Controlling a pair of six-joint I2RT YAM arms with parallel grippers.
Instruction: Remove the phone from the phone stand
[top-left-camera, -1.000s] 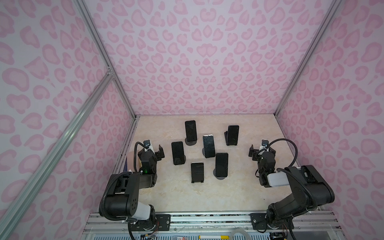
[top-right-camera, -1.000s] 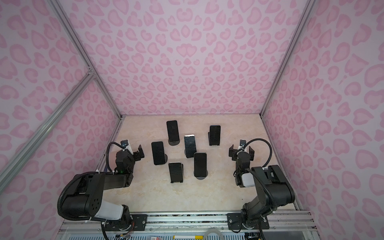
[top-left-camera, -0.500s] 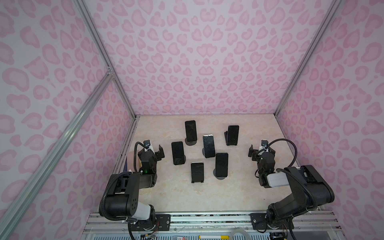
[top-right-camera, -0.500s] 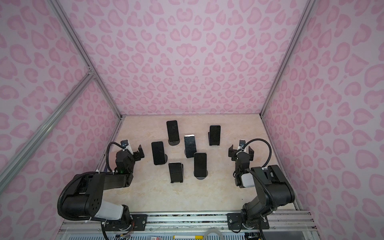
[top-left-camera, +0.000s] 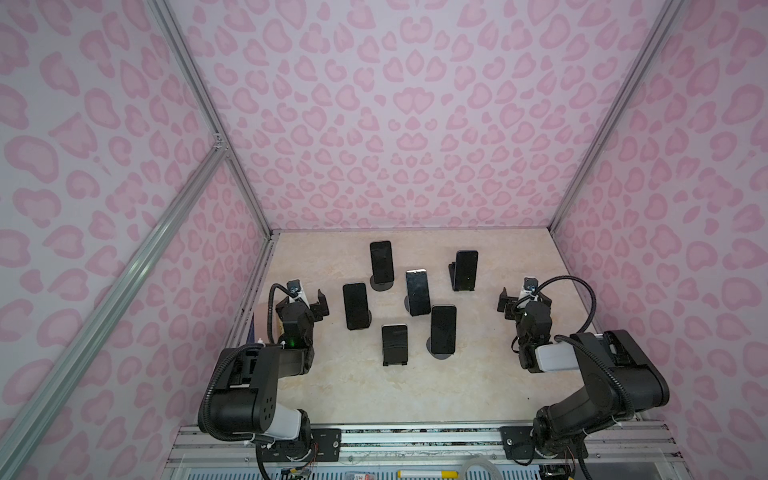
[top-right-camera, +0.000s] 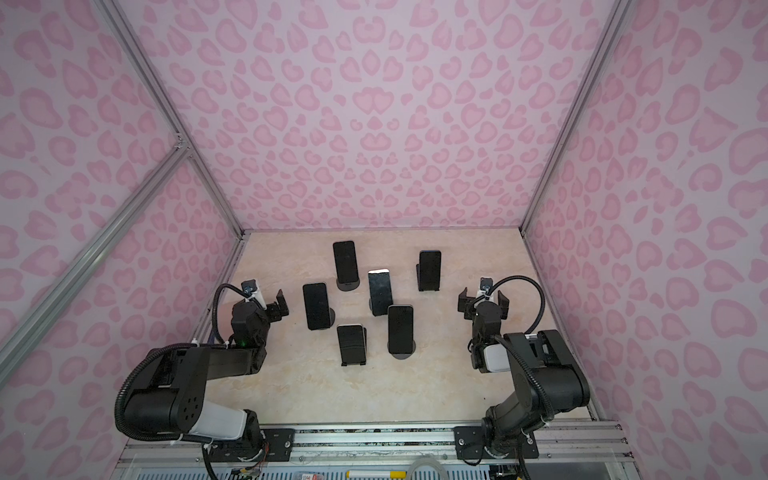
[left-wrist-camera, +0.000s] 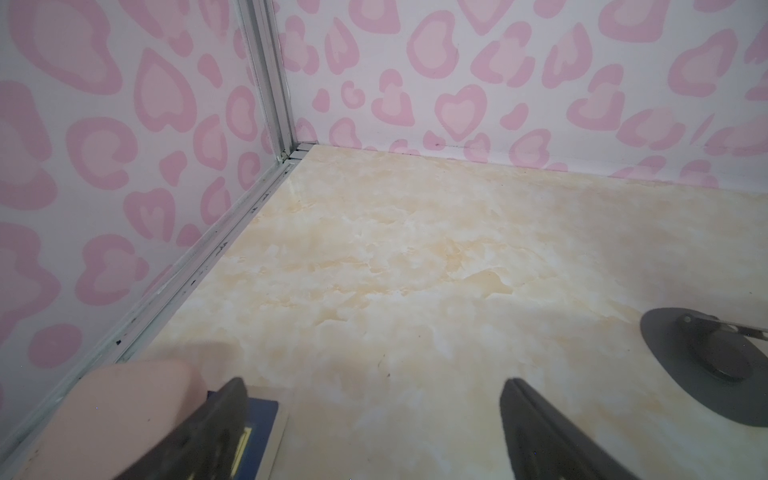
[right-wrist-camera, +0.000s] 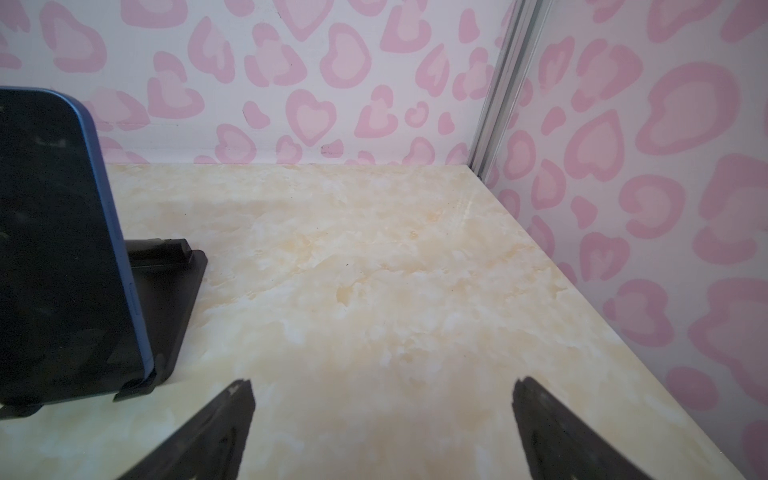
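Resting on stands (top-left-camera: 382, 286), six phones (top-left-camera: 417, 292); both jaws wide, empty.

Left black parallel-jaw hand (left-wrist-camera: 374, 386): jaws spread wide, nothing between them. Right black parallel-jaw hand (right-wrist-camera: 384, 384): same, wide and empty. Left arm (top-left-camera: 249, 374) and right arm (top-left-camera: 615, 374) folded at elbows, hands low, well apart.

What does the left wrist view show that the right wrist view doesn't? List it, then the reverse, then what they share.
Left wrist only: a round grey stand base, plus a pink block and a blue flat item beside the left gripper. Right wrist only: a blue-edged phone leaning in a black stand, near the right gripper. Both: marble tabletop, pink heart-print walls, open jaws holding nothing.
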